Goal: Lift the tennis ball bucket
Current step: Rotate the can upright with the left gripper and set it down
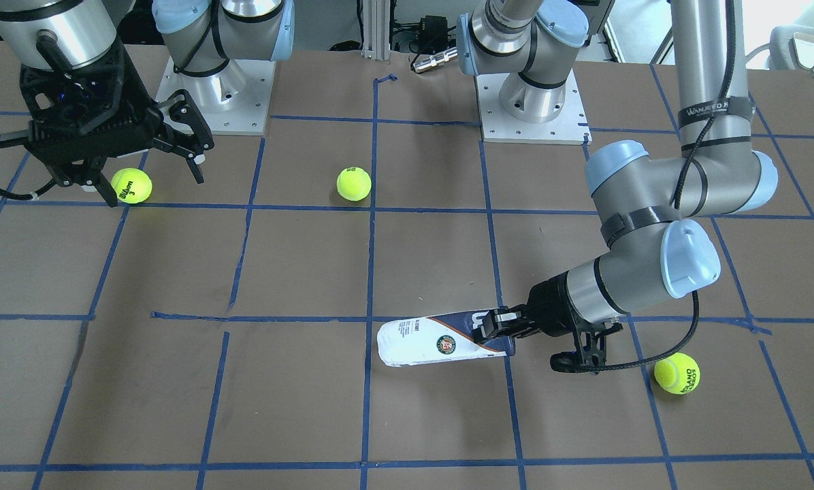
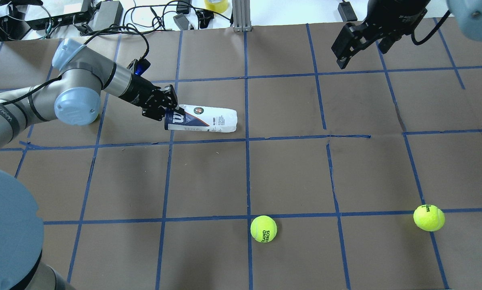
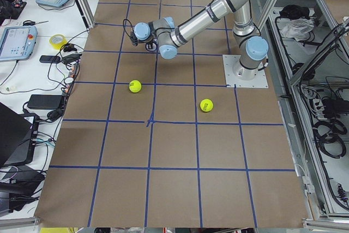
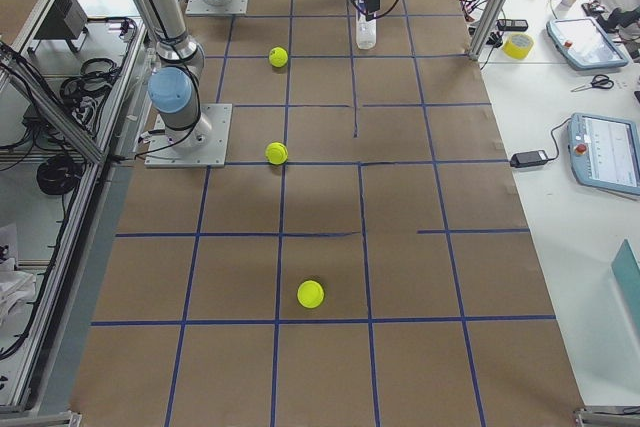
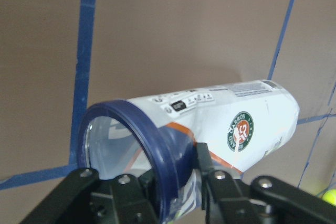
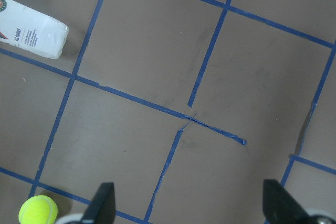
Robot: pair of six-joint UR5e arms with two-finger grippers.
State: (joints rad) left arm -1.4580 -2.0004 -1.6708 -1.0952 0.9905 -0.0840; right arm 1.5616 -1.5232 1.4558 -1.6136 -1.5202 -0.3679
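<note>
The tennis ball bucket [image 1: 434, 344] is a slim white can with a round emblem and a navy rim, held tilted with its rim end off the brown table. It also shows in the overhead view [image 2: 208, 119] and the left wrist view [image 5: 236, 124]. My left gripper [image 1: 494, 328] is shut on the can's navy rim, one finger inside the open end and one outside [image 5: 210, 174]. The far end rests on the table. My right gripper [image 1: 152, 180] is open and empty, hovering far from the can, high above the table; its fingers [image 6: 102, 203] are spread wide.
Three yellow-green tennis balls lie loose: one [image 1: 131, 186] on my right side, one [image 1: 353, 184] near the arm bases, one [image 1: 676, 373] beside my left forearm. Blue tape lines grid the table. Both arm bases [image 1: 529, 116] stand at the robot side.
</note>
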